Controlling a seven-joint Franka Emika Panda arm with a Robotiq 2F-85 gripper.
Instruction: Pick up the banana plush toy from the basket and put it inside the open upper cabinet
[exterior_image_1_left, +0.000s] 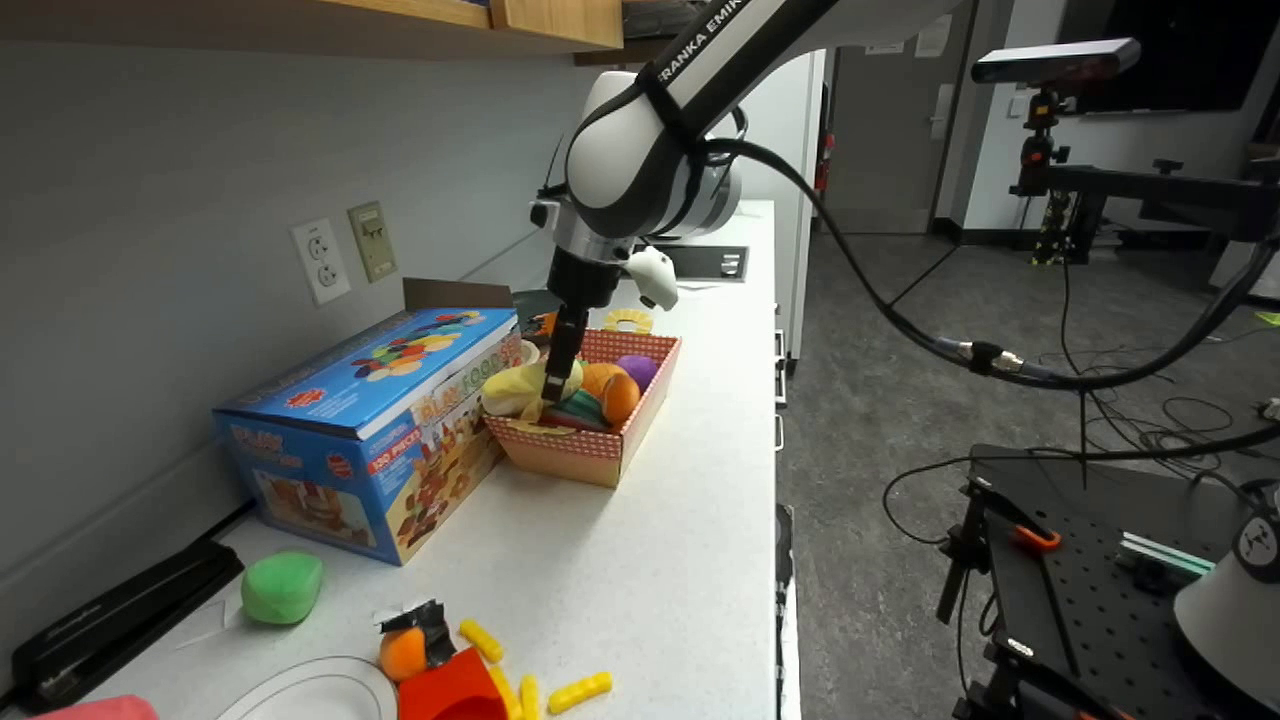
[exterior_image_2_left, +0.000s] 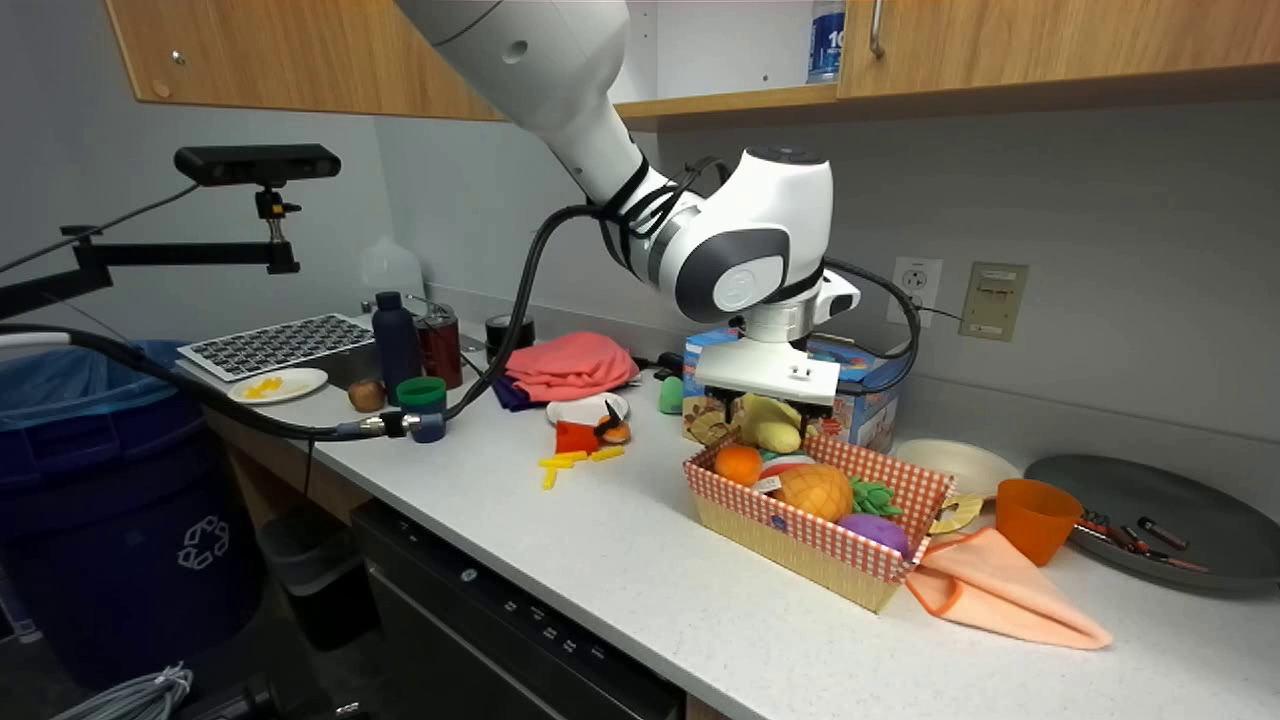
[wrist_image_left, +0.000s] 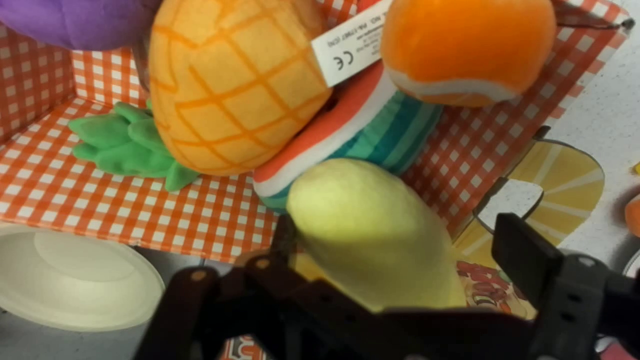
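Observation:
The pale yellow banana plush toy (wrist_image_left: 370, 225) lies at one end of the tan basket (exterior_image_2_left: 790, 550) with the red-checkered lining, partly over its rim. In the wrist view my gripper (wrist_image_left: 397, 227) is open around the toy. One finger (wrist_image_left: 284, 235) is right beside the plush, perhaps touching. A gap separates the opposite finger (wrist_image_left: 525, 255) from it. Both exterior views show the fingers reaching down to the banana; its lower end is hidden by the gripper in the wrist view. Above the counter, the upper cabinet (exterior_image_2_left: 730, 103) has an open section with a white interior, partly covered by my arm.
Plush pineapple (wrist_image_left: 235, 90), watermelon, orange (wrist_image_left: 470, 45) and purple toys share the basket. Beside it stands a blue printed box (exterior_image_1_left: 300, 420) against the wall. A bowl (exterior_image_2_left: 955, 465), orange cup (exterior_image_2_left: 1035, 515) and dark pan (exterior_image_2_left: 1180, 510) sit nearby. One bottle (exterior_image_2_left: 827, 45) stands in the cabinet.

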